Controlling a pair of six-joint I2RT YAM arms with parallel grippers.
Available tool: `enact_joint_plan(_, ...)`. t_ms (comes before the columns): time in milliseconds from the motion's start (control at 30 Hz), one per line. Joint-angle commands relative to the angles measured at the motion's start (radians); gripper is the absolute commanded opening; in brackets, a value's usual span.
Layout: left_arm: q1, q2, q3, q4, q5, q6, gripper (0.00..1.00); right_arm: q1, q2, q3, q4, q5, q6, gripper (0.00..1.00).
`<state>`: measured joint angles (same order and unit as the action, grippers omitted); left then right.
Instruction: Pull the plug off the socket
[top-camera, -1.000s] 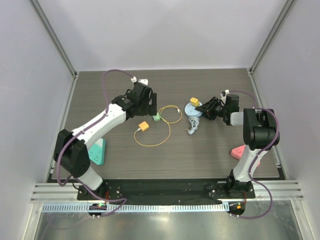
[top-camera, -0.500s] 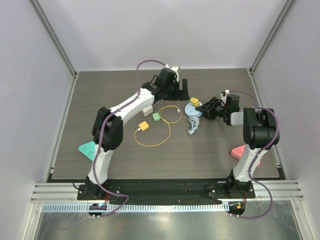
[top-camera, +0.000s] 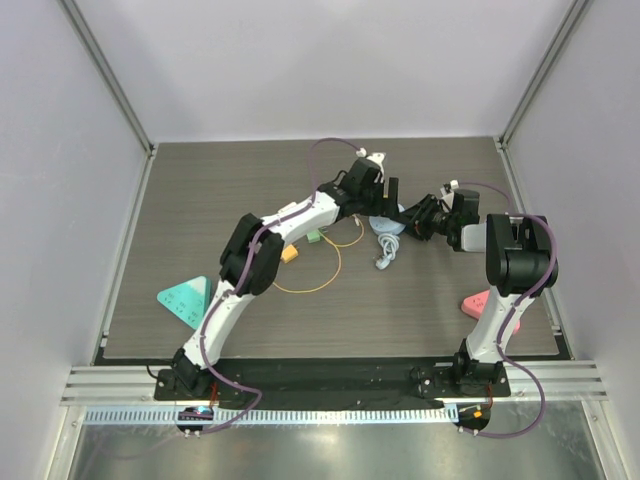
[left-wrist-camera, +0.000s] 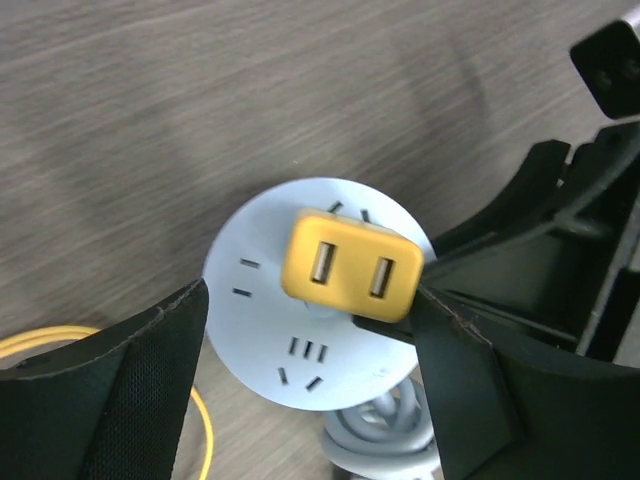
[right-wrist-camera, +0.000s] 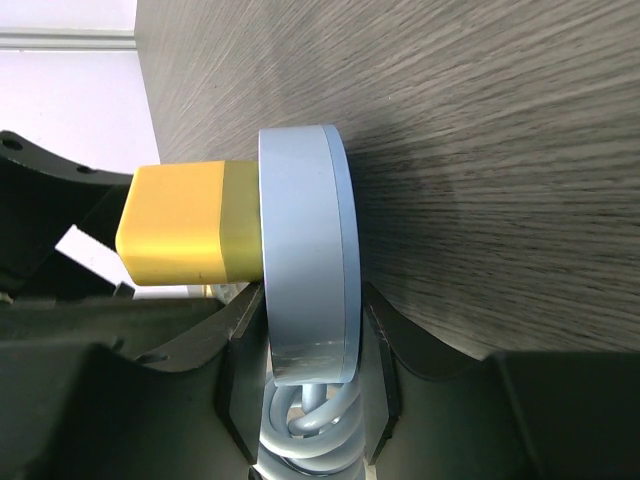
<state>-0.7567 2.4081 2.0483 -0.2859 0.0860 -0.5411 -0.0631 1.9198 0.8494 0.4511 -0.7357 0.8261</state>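
Now the left fingers (left-wrist-camera: 140, 370) stand apart, one on each side of the plug (left-wrist-camera: 350, 265). The pad on the right of the left wrist view sits just beside the plug's end or touches it, I cannot tell which. The other pad is clear of it, with bare socket (left-wrist-camera: 250, 300) showing between, so nothing is gripped on this side yet.

The right fingers (right-wrist-camera: 385, 350) are clamped across the rim of the socket, one pad on each face of its edge. They pin the pale blue disc from the side where its grey cord (right-wrist-camera: 310, 425) leaves.

The plug is a short yellow block seated near the middle of the disc. Its broad face, with two slots, looks straight up at the left wrist camera. It lies directly below and between the left fingers, and its longer side runs along the line from pad to pad, so closing would catch it by its two short ends. Seen from the right wrist, it stands square out of the disc, away from the desk (top-camera: 200, 200). In my judgement the pull should go straight up along that axis while the right arm holds the disc down.

The left arm is the one over the plug; from above it hides it. A yellow wire (top-camera: 335, 240) loops on the desk just beside the socket, apart from both.
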Motion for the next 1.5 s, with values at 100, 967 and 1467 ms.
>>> enact_joint_plan(100,0.008,-0.004,0.049,0.099,-0.068,0.015,0.73,0.003,0.007,0.014,-0.014,0.016,-0.024,0.01)
enact_joint_plan(967,0.011,0.051,0.085,0.096,0.034,-0.097,0.0,0.003,0.015,0.025,-0.028,0.018,-0.033,0.01)
enact_joint_plan(1467,0.045,-0.041,-0.011,0.219,0.155,-0.163,0.0,0.003,0.025,0.042,-0.077,0.039,-0.051,0.01)
